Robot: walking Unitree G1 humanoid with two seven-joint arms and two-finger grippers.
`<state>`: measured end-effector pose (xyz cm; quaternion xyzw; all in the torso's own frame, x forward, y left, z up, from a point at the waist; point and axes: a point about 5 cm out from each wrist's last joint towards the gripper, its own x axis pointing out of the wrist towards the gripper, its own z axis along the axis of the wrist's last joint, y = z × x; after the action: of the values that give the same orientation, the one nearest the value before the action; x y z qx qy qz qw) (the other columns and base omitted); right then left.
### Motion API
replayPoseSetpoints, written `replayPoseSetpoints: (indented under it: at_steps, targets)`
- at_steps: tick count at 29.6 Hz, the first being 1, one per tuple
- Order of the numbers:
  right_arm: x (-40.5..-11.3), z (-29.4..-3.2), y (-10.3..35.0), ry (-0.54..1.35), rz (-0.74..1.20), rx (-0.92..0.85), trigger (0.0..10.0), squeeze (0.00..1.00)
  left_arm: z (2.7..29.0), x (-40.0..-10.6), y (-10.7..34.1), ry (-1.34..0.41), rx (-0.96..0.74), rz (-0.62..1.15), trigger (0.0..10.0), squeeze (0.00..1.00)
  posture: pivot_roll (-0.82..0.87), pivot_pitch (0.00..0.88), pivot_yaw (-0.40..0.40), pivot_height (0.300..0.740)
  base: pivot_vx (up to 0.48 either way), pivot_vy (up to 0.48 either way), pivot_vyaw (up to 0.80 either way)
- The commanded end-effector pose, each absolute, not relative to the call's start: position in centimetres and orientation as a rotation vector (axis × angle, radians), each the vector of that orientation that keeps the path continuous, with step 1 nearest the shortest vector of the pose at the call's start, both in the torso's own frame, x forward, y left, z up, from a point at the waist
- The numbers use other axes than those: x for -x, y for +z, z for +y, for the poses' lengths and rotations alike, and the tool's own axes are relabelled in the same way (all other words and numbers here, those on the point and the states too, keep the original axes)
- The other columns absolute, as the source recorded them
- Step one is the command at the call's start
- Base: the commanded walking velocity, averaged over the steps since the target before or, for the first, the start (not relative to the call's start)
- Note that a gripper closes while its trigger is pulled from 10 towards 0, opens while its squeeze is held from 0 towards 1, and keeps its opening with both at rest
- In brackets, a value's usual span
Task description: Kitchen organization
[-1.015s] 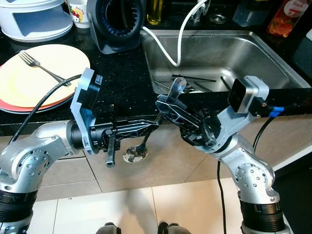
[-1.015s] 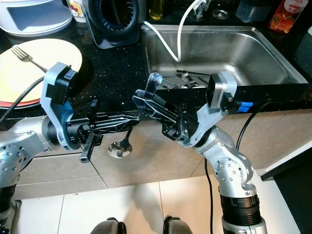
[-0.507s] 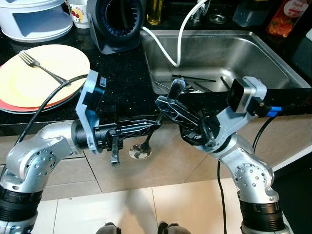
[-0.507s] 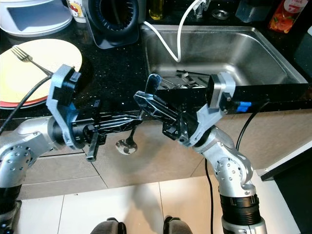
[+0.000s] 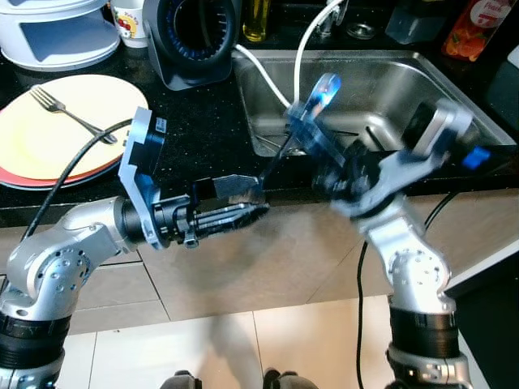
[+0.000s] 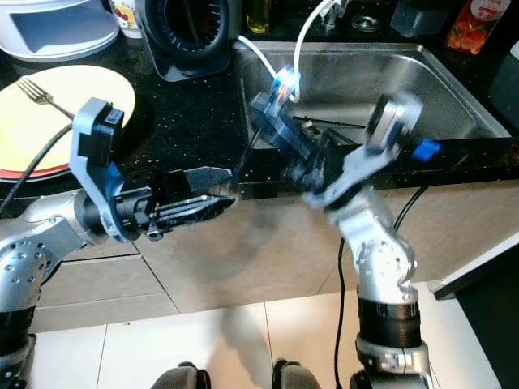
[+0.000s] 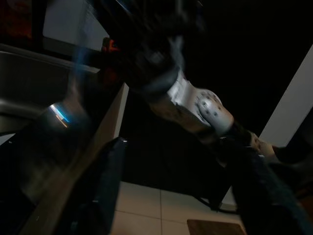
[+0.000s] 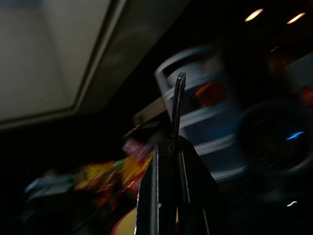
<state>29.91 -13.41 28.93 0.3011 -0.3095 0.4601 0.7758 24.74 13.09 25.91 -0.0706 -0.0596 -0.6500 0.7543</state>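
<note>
A metal spoon (image 5: 324, 85), blurred by motion, is held over the front edge of the steel sink (image 5: 422, 89). My right gripper (image 5: 312, 121) is shut on it. In the right wrist view the thin handle (image 8: 177, 107) sticks out between the closed fingers (image 8: 164, 196). A thin dark stem runs from that gripper down toward my left gripper (image 5: 239, 203). The left gripper is open in front of the cabinet, just below the counter edge, with nothing in it. In the left wrist view its fingers (image 7: 110, 186) stand wide apart.
Several utensils (image 5: 332, 130) lie in the sink, and a white hose (image 5: 296, 57) hangs into it. On the black counter at left sits a yellow plate (image 5: 49, 142) carrying a fork (image 5: 69, 113). Behind stand a black appliance (image 5: 195, 36), a white container (image 5: 57, 28) and an orange bottle (image 5: 470, 28).
The left gripper let go of the spoon and opened. The right gripper swung up toward the sink with the spoon, whose bowl no longer hangs below the left gripper.
</note>
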Motion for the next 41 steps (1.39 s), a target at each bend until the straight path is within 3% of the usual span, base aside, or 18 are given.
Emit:
replayPoseSetpoints:
  at_steps: [1,3,4,5,20,34,35,36,37,41]
  targets:
    - [-30.3,-14.3,29.2,0.929,-0.701,-0.684,0.0,0.00,13.0,-24.3,25.7,-1.419,0.111,-0.104,10.0,1.00,0.10,0.114,-0.012,0.740,0.000,0.000,0.00]
    - [-31.2,-14.6,29.8,0.855,-0.714,-0.693,0.0,0.00,13.1,-24.5,25.8,-1.368,0.058,-0.110,10.0,1.00,0.11,0.120,-0.017,0.740,0.000,0.000,0.00]
    - [-31.6,-14.6,30.1,0.828,-0.715,-0.689,0.0,0.00,13.1,-24.6,25.8,-1.336,0.032,-0.109,10.0,0.58,0.11,0.126,-0.020,0.740,0.000,0.000,0.00]
    - [-32.0,-14.5,30.3,0.807,-0.712,-0.682,0.0,0.00,13.2,-24.7,25.8,-1.308,0.008,-0.104,10.0,0.00,0.12,0.130,-0.023,0.740,0.000,0.000,0.00]
    - [-36.3,-11.0,31.1,0.591,-0.618,-0.411,0.0,0.00,15.2,-26.6,27.1,-0.920,-0.145,-0.130,10.0,0.00,0.18,0.212,-0.059,0.740,0.000,0.000,0.00]
    - [-38.4,-11.5,31.7,0.247,-0.609,0.025,0.0,0.00,15.2,-25.2,28.3,-0.892,-0.174,-0.151,10.0,0.00,0.19,0.321,-0.049,0.740,0.000,0.000,0.00]
    - [-38.5,-11.6,31.5,0.230,-0.603,0.051,0.5,0.00,15.2,-25.1,28.5,-0.893,-0.175,-0.153,10.0,0.00,0.19,0.324,-0.048,0.740,0.000,0.000,0.00]
    - [-38.8,-11.8,31.2,0.203,-0.589,0.094,4.3,0.00,15.2,-25.0,28.6,-0.893,-0.178,-0.153,10.0,0.00,0.19,0.334,-0.044,0.740,0.000,0.000,0.00]
    - [-39.0,-12.0,30.9,0.171,-0.571,0.145,9.5,0.00,15.3,-24.9,28.8,-0.892,-0.184,-0.152,10.0,0.00,0.20,0.346,-0.039,0.740,0.000,0.000,0.00]
    - [-39.4,-12.7,30.3,0.090,-0.543,0.270,10.0,0.00,15.5,-24.7,29.2,-0.889,-0.194,-0.151,10.0,0.00,0.21,0.355,-0.033,0.740,0.000,0.000,0.00]
